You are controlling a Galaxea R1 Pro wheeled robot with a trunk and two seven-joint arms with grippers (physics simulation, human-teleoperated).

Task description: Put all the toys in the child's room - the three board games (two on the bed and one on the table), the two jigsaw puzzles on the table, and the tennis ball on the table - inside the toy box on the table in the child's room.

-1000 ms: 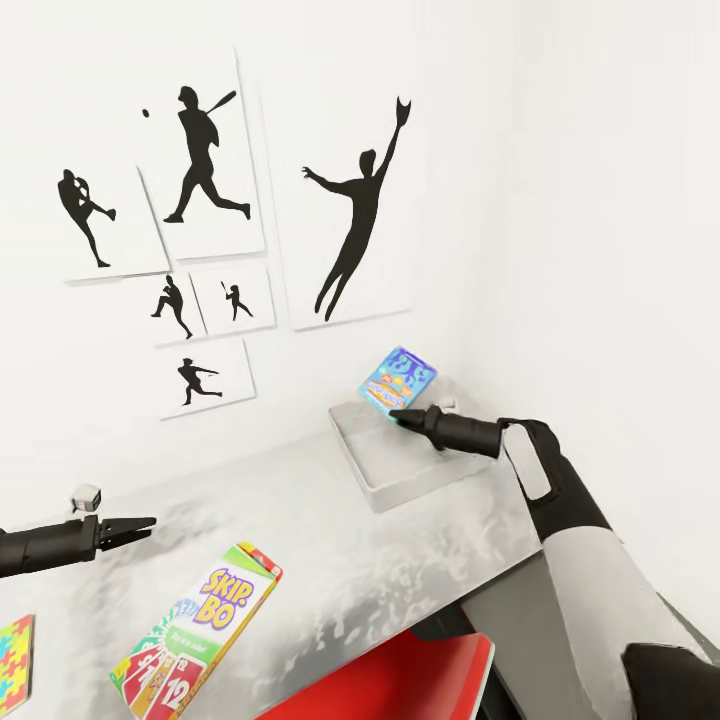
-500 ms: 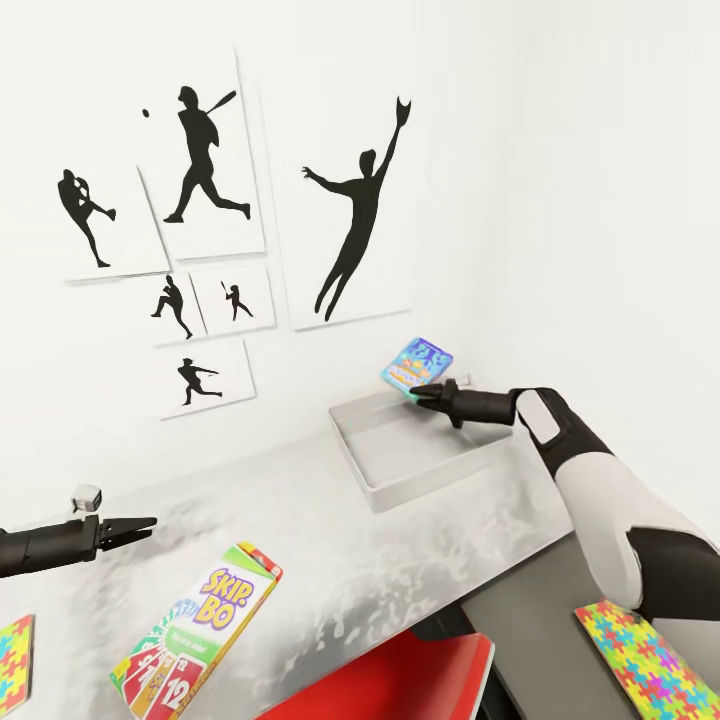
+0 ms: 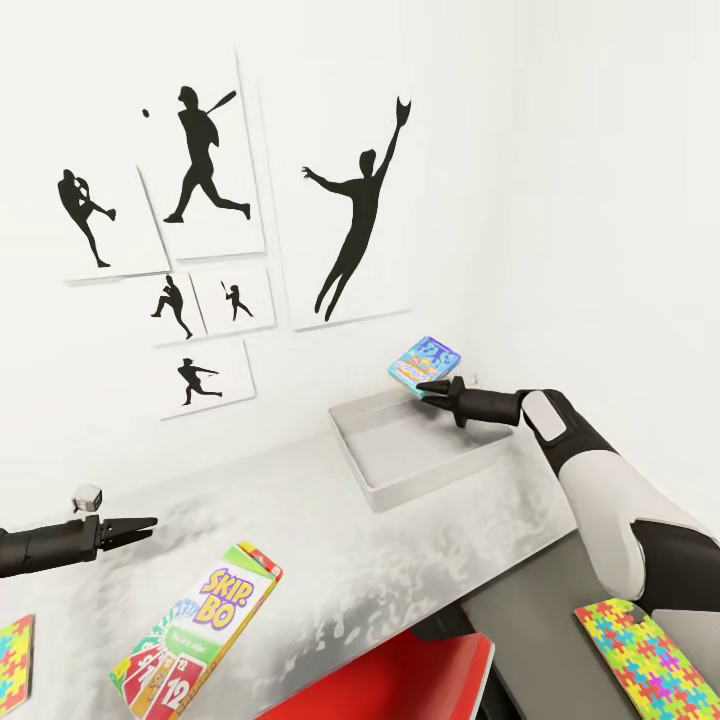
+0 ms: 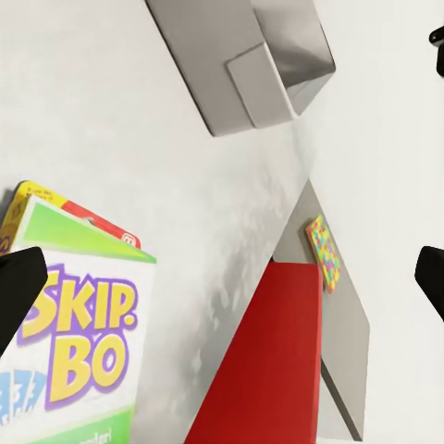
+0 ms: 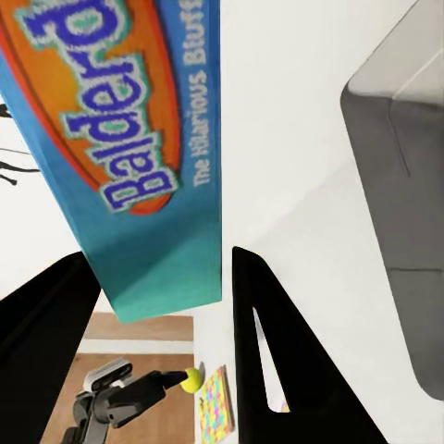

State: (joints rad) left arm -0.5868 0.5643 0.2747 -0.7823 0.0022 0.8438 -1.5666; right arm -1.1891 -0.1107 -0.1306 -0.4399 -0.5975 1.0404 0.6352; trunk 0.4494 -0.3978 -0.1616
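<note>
The right pincer [image 3: 425, 389] is clamped on the lower edge of the blue board game [image 3: 424, 360], holding it tilted above the far corner of the toy box [image 3: 375, 480]; in the right wrist view the box's teal end [image 5: 166, 268] sits between the two dark fingers. The toy box lies just below and in front of that pincer, and what shows of its inside looks bare, so by my reading no toy has gone in yet and this blue game would be the first.

The left pincer [image 3: 140, 523] hovers low over the pale table [image 3: 330, 560] with its fingers spread wide open and nothing between them. Just below and nearer than it lies the Skip-Bo game [image 3: 200, 625], not yet picked up. A jigsaw puzzle [image 3: 14, 665] sits at the table edge on the near side of the left arm, and a second jigsaw puzzle [image 3: 650, 660] lies on the lower top beside the right arm.

The tennis ball [image 5: 191, 377] appears small, near a pincer tip in the right wrist view; whether it touches that tip I cannot tell. Both puzzles are cut off by the frame, and the far floor of the toy box is in view.
</note>
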